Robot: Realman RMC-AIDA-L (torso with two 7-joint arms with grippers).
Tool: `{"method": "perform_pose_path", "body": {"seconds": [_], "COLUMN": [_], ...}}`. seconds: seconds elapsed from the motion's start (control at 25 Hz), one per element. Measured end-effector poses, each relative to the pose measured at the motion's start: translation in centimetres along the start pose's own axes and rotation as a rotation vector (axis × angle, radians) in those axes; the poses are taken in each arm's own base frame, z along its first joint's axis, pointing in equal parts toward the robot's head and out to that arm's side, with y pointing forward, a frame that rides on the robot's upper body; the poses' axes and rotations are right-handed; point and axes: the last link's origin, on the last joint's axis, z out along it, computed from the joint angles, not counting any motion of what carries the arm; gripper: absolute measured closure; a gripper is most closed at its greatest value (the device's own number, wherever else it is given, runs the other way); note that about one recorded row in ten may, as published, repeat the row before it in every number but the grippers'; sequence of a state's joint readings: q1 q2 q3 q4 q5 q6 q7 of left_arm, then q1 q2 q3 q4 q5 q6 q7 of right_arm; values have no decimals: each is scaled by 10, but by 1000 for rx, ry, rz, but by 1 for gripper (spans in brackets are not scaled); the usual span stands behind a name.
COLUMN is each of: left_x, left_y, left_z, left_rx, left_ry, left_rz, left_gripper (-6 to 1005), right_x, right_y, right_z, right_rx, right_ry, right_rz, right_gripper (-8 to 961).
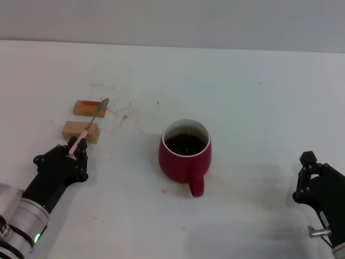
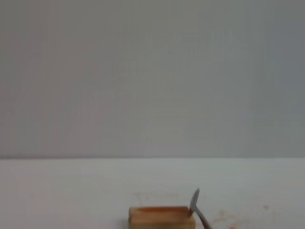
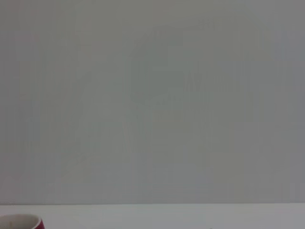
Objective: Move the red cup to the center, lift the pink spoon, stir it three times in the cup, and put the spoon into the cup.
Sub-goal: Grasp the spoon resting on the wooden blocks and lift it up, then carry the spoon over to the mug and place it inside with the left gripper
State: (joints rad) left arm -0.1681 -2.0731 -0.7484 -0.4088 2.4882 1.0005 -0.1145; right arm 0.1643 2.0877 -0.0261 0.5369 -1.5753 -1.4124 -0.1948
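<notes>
**Left gripper on spoon handle; cup mid-table**

Nearest the robot, both arms sit low at the near table edge. The left gripper (image 1: 77,152) is at the near left, its dark fingers closing around the pale handle end of the pink spoon (image 1: 90,125). The right gripper (image 1: 311,171) is at the near right, well apart from everything; its fingers are closed.

Next out, the red cup (image 1: 185,154) stands upright near the table's middle, dark liquid inside, white inner wall showing, handle turned toward the robot. Bare white table (image 1: 259,108) surrounds it on every side, with wide open surface between cup and right gripper and a narrower bare strip between cup and spoon. In the right wrist view only a sliver of the cup's rim (image 3: 21,222) shows.

The spoon slants away from the left gripper, up and to the right. Its handle crosses the nearer wooden block (image 1: 80,131); its grey bowl lies at the right end of the farther wooden block (image 1: 89,108). In the left wrist view the bowl (image 2: 195,200) stands tilted beside that block (image 2: 161,217). The two blocks lie parallel, just apart.

Beyond the blocks, faint orange smears (image 1: 125,114) mark the surface. The table runs clear to its far edge, meeting a plain grey wall (image 1: 172,21).
</notes>
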Motion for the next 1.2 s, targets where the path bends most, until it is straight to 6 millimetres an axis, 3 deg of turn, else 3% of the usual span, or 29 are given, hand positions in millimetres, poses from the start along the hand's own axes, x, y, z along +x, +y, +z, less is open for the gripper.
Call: {"method": "perform_pose_path", "body": {"seconds": [0.28, 0.72, 1.0, 1.2], "left_x": [14, 42, 65, 85], "left_y": [8, 26, 29, 20], "left_z": [-1, 14, 19, 23], "left_rx": [-41, -154, -184, -202], "left_ry": [94, 194, 286, 306], "left_rz": [-14, 28, 28, 51], "left_gripper": [846, 854, 855, 855], "right_x": [0, 0, 1, 0], "right_y": [1, 0, 0, 1], "right_z": [1, -1, -1, -1], "right_rx": [-3, 1, 2, 2], "right_ry": [-1, 2, 7, 1], "right_rz": [0, 2, 0, 3], "right_gripper": [952, 952, 952, 952]}}
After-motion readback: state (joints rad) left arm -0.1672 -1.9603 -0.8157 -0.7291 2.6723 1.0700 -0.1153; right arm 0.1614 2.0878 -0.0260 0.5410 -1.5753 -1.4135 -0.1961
